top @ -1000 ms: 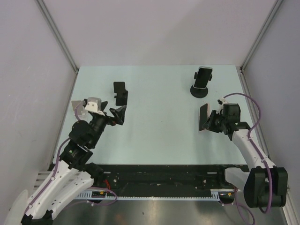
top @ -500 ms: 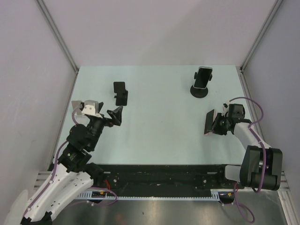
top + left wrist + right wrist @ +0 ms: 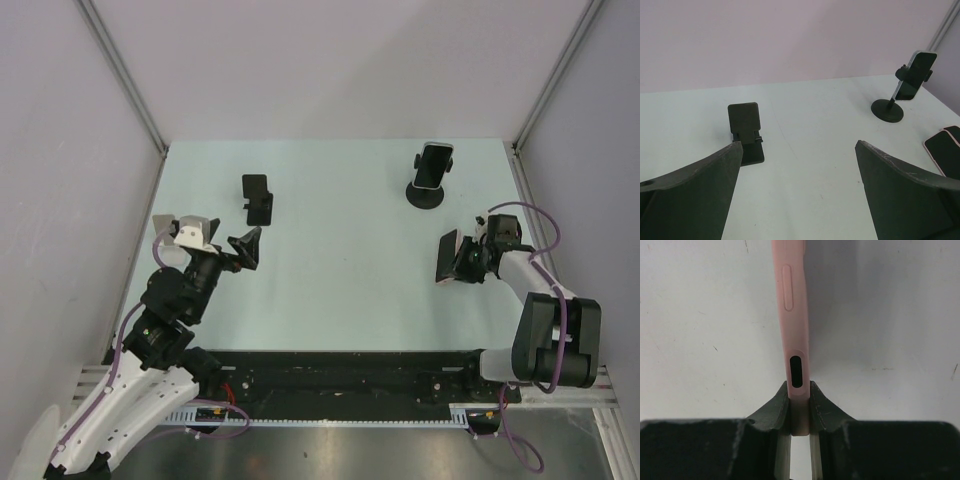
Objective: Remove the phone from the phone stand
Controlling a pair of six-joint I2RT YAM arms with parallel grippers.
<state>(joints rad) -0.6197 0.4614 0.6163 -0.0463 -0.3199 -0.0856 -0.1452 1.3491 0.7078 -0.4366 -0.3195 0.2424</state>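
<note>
moved: right arm has folded back toward its base, elbow now tucked by the right table edge; right gripper (image 3: 458,262) and the pink phone (image 3: 445,257) have shifted a little toward the right and near side; left gripper (image 3: 247,249) has pulled back slightly from the folding stand (image 3: 258,198)
right claw: clenched on the pink phone, one finger on each flat face; wrist view shows the phone edge-on between the pads (image 3: 774,407), with a side button and a dark slot on the edge facing the camera
pink phone: in the right claw, turned on edge with its faces upright, low over the right side of the table (image 3: 340,250); can't tell if it touches the surface
mounted phone (image 3: 434,165): clamped in the round-base stand (image 3: 426,195) at the far right of the table, screen dark, leaning back a bit; well apart from both claws, nearer the right one
left claw: released, jaws spread wide, nothing between them; hangs over the left side of the table, pointed at the folding stand, near it but apart
folding stand: black, back plate raised, far left half of the table
left wrist view: folding stand sits just past the left finger, round-base stand far right, pink phone at the right border
</note>
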